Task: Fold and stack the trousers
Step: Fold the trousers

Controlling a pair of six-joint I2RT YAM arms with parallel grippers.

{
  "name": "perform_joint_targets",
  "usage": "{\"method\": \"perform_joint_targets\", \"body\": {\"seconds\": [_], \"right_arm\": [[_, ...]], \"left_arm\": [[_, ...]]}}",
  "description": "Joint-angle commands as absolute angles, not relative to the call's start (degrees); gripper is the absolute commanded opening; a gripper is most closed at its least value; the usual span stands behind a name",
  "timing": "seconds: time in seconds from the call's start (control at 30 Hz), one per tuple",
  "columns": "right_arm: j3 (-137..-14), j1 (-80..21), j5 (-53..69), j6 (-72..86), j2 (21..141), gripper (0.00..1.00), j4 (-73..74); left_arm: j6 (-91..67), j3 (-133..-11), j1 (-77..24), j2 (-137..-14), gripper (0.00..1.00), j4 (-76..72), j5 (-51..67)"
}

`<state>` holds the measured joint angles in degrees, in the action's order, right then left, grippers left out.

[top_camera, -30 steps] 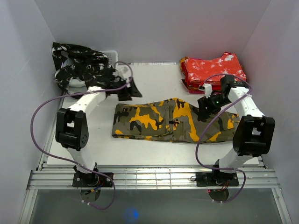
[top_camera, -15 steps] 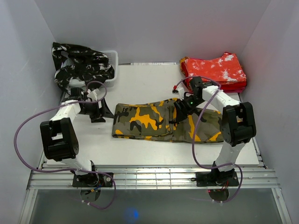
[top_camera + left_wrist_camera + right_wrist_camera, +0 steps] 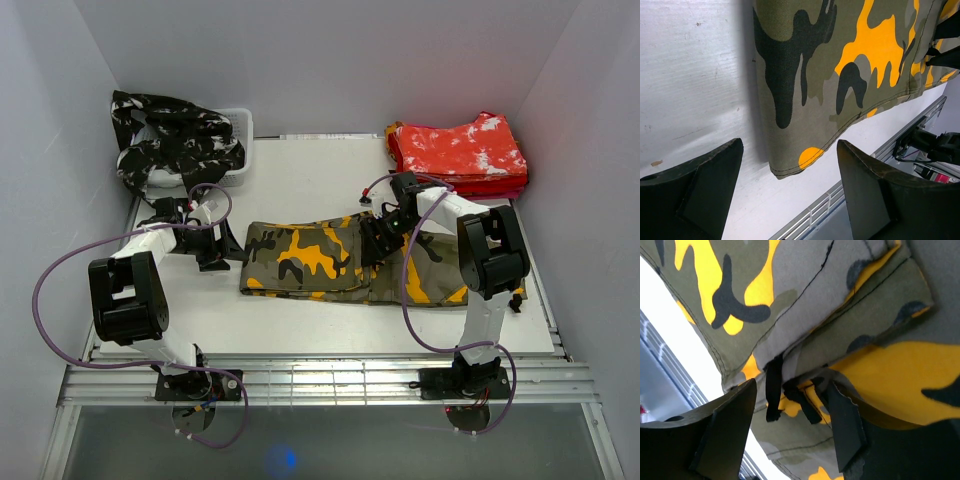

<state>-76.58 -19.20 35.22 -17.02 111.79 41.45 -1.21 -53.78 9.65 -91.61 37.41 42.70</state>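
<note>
The left claw [image 3: 212, 250] stood wide at one end of the olive, orange-yellow and black camouflage cloth trousers [image 3: 305, 262], the right claw [image 3: 374, 242] partly open and closing over their middle

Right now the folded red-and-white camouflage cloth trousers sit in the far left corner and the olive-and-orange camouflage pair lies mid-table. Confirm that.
One thing is wrong: the folded red-and-white camouflage cloth trousers sit in the far right corner, not the left, as the top external view shows. The olive-and-orange camouflage pair does lie mid-table.
</note>
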Motion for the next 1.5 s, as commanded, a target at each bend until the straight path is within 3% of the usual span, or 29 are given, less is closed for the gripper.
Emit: {"method": "perform_joint_targets", "body": {"seconds": [0.0, 0.1, 0.2, 0.37, 0.47, 0.77, 1.17, 1.47], "right_arm": [[-79.5, -19.3, 38.9, -14.0, 113.3, 0.63, 39.2], [-79.9, -19.5, 40.5, -13.4, 113.6, 0.58, 38.8], [-80.0, -19.7, 42.4, -12.9, 113.9, 0.43, 38.9], [-78.8, -19.8, 46.0, -12.9, 110.4, 0.29, 40.4], [-76.2, -19.8, 46.5, -12.9, 108.7, 0.09, 41.0], [-71.5, -19.8, 46.8, -13.4, 108.4, 0.08, 42.3], [-77.6, -19.7, 39.7, -14.7, 112.7, 0.08, 41.3], [-75.1, -19.8, 38.2, -15.6, 112.1, 0.08, 41.3]], "left_arm": [[-1.6, -53.1, 9.8, -90.5, 0.86, 36.0, 43.6], [-1.9, -52.6, 9.8, -90.2, 0.86, 35.6, 42.7], [-2.8, -51.9, 9.8, -90.4, 0.83, 34.9, 42.2], [-3.4, -51.7, 9.8, -90.8, 0.82, 34.3, 42.0], [-3.7, -51.5, 9.8, -90.7, 0.82, 34.1, 41.8], [-4.3, -51.4, 9.8, -91.1, 0.82, 33.3, 40.7], [-7.2, -49.0, 9.8, -93.4, 0.84, 28.2, 41.7], [-10.6, -48.3, 9.8, -95.9, 0.81, 22.2, 47.2]]}}
